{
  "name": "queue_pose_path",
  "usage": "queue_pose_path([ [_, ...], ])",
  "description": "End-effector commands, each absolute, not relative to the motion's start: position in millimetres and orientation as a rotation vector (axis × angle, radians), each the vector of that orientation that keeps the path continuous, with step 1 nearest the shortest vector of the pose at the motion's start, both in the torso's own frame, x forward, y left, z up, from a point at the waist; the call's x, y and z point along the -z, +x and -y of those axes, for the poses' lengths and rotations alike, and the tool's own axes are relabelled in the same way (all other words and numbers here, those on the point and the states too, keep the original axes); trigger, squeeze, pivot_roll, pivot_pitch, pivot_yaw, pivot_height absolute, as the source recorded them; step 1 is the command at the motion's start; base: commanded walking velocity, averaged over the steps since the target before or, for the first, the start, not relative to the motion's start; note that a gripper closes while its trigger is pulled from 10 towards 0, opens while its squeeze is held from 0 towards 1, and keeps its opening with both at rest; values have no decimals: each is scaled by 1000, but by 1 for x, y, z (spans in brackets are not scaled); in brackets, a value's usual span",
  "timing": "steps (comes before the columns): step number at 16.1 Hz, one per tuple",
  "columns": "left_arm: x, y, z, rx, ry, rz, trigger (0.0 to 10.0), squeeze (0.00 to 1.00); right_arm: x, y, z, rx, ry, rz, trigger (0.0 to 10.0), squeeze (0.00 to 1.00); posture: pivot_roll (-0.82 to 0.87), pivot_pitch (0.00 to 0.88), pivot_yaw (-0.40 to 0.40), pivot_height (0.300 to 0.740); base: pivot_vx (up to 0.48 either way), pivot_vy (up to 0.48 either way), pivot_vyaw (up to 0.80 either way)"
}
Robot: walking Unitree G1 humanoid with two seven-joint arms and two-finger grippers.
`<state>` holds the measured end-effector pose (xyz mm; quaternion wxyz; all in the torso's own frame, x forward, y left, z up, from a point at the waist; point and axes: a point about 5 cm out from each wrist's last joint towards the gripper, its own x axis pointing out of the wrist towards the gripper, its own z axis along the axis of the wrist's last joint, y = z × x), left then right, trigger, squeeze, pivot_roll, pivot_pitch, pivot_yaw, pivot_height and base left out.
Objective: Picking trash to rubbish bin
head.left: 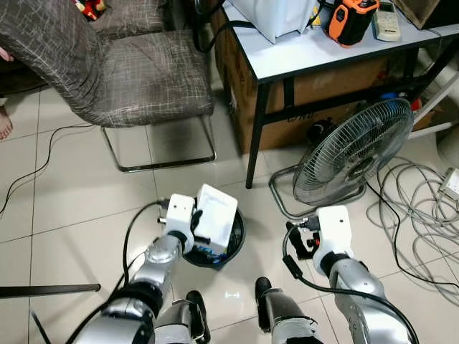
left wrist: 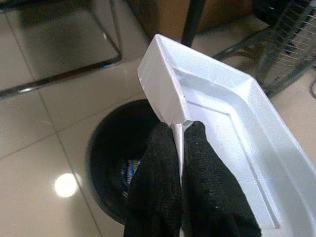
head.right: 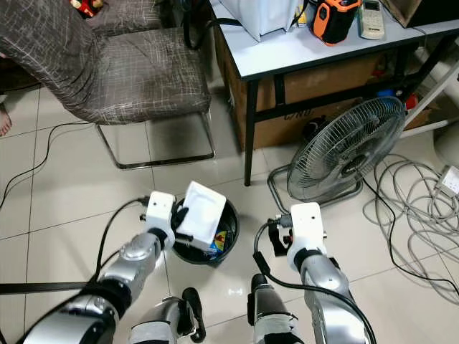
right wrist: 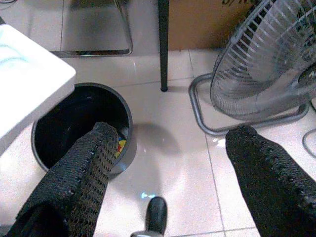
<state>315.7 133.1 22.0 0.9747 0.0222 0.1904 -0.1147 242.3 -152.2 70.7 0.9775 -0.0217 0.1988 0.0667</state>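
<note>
My left gripper (left wrist: 180, 129) is shut on the edge of a white foam tray (head.left: 217, 218), holding it tilted over the black rubbish bin (head.left: 236, 242) on the tiled floor. The whole tray is above the bin's mouth. A colourful wrapper (left wrist: 129, 168) lies at the bottom of the bin. My right gripper (right wrist: 173, 133) is open and holds nothing. It hangs low to the right of the bin, in front of the fan.
A standing fan (head.left: 355, 150) rests on the floor at the right, with loose cables (head.left: 423, 208) beyond it. A white table (head.left: 323, 54) with a cardboard box (head.left: 337, 82) under it stands behind. A grey chair (head.left: 136, 72) is at the back left. A person's foot (head.left: 3, 122) shows at the far left.
</note>
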Motion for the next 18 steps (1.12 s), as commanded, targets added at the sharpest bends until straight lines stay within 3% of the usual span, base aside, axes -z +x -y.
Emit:
queue_pose_path([
  [1, -10, 307, -140, 197, 57, -432, 10000, 0, -70, 238, 152, -139, -42, -415, 10000, 0, -258, 354, 47, 740, 0, 0, 0],
  [8, -9, 306, -170, 65, 54, -434, 10000, 0, -71, 239, 151, -158, -40, -415, 10000, 0, -254, 356, 40, 740, 0, 0, 0],
  [16, -16, 313, -153, 101, 32, -406, 10000, 0, -72, 239, 150, -155, -42, -409, 10000, 0, -261, 350, 44, 740, 0, 0, 0],
  [17, -16, 313, -152, 106, 23, -400, 10000, 82, -72, 239, 150, -155, -42, -408, 10000, 0, -262, 350, 44, 740, 0, 0, 0],
  [18, -16, 313, -153, 99, 26, -396, 10000, 451, -73, 239, 151, -153, -43, -407, 10000, 0, -262, 350, 44, 740, 0, 0, 0],
])
